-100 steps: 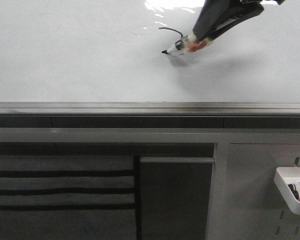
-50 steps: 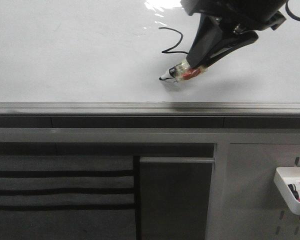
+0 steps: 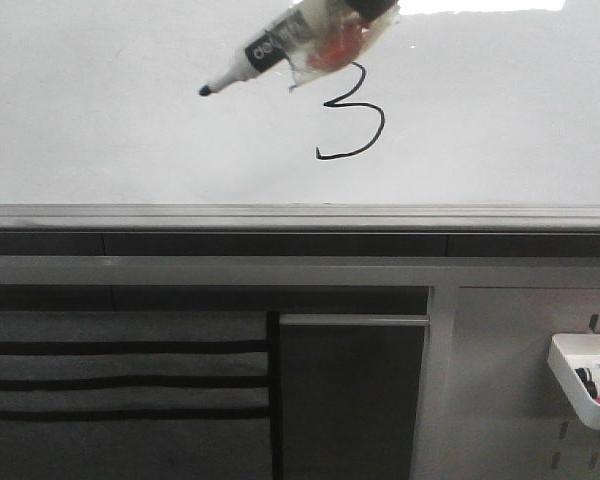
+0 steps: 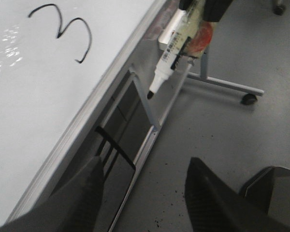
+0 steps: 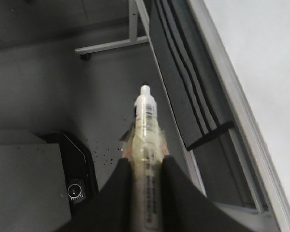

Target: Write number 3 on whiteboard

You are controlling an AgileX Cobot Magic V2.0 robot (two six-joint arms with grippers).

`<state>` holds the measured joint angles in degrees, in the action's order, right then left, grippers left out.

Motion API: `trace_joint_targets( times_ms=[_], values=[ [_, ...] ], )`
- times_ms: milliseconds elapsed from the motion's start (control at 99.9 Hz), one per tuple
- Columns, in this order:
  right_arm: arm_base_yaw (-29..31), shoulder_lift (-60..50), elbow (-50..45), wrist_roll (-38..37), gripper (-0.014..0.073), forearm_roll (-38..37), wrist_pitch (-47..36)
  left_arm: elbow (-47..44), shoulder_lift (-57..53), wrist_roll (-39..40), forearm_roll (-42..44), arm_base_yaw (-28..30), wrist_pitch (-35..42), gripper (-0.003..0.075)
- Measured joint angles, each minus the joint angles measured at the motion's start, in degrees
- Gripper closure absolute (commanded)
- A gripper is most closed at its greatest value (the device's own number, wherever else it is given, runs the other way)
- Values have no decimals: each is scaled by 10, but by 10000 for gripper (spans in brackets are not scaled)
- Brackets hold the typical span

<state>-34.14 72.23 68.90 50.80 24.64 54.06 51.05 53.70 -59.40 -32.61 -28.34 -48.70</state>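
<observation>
The number 3 (image 3: 352, 115) stands in thin black line on the whiteboard (image 3: 110, 120), right of centre. My right gripper (image 5: 146, 174) is shut on a white marker (image 5: 147, 130) wrapped in clear tape. In the front view the marker (image 3: 270, 50) hangs off the board near the top edge, its black tip (image 3: 205, 91) pointing left of the digit. My left gripper (image 4: 145, 193) is open and empty, off the board's lower edge. The left wrist view also shows the 3 (image 4: 67, 31) and the marker (image 4: 171, 48).
A grey metal rail (image 3: 300, 215) runs along the board's lower edge. Below it are a dark striped panel (image 3: 120, 370) and a grey pegboard (image 3: 500, 400) with a white tray (image 3: 580, 385) of markers. A stand leg with a caster (image 4: 249, 99) rests on the floor.
The marker drew the lower curve of the 3, then lifted off the board and moved up and left. The right arm has left most of the front view.
</observation>
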Motion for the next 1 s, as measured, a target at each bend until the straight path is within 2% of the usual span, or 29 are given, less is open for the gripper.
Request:
trace_joint_targets(
  times_ms=[210,410,630,870,1001],
  values=[
    [-29,-3,0,64,587,-1,9,37,87,-58,-3,-63,-6,362],
    [-29,-3,0,70,587,-2,9,80,155,-67,-3,-105,-5,362],
    [-29,-3,0,71,587,-2,9,105,201,-67,-3,-118,3,366],
    [-29,-3,0,71,587,-3,12,106,207,-68,-1,-119,1,543],
    [-29,-3,0,71,587,-3,12,107,207,-68,-1,-119,-4,613]
  ],
)
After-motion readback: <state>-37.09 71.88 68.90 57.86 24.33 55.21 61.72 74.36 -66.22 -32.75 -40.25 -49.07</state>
